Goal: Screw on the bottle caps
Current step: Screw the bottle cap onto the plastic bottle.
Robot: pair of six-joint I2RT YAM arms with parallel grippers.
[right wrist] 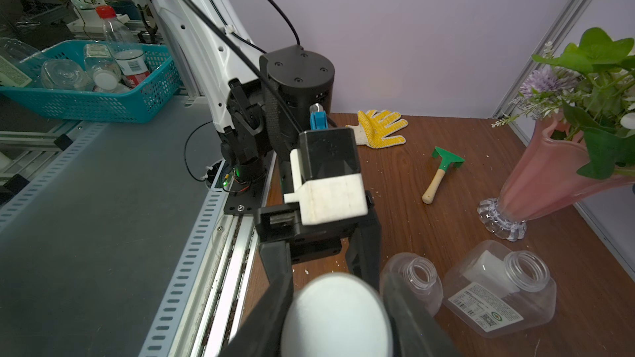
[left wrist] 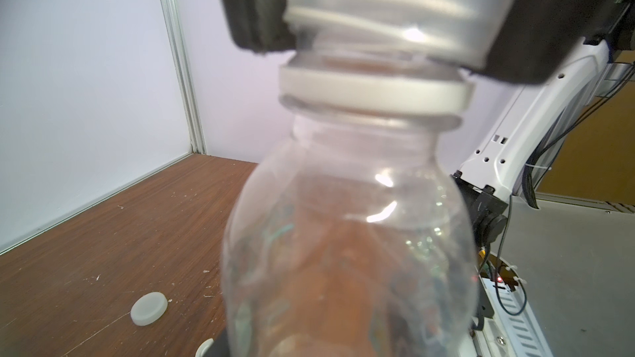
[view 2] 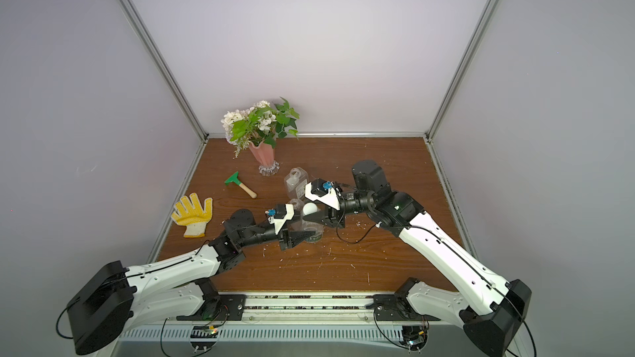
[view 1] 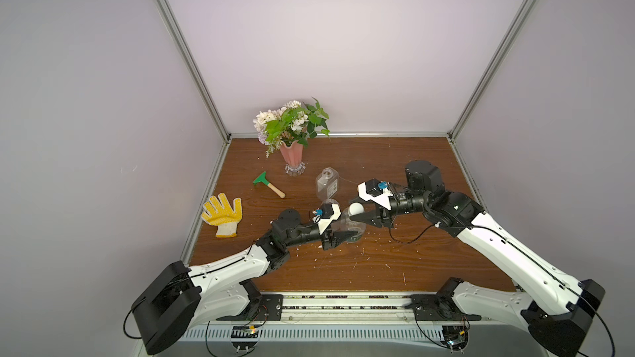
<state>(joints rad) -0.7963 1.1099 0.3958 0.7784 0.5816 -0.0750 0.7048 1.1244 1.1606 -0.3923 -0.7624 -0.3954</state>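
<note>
1. Well above the wood tabletop, front middle: round bottle is held about upright, neck up.
2. White cap sits on that neck, slightly tilted in the left wrist view; threading looks partial.
3. Right tool grips the cap by its sides, narrow, reaching in from the robot's right.
4. Left tool clamps the bottle body lower down.
5. Turning axis: vertical, through the neck.

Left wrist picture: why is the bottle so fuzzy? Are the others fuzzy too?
In the left wrist view the rounded bottle is too near the lens and blurs, with glare spots on its shoulder; in the right wrist view the white cap is soft while the glove looks crisp; both top views are evenly lit, sharp.
</note>
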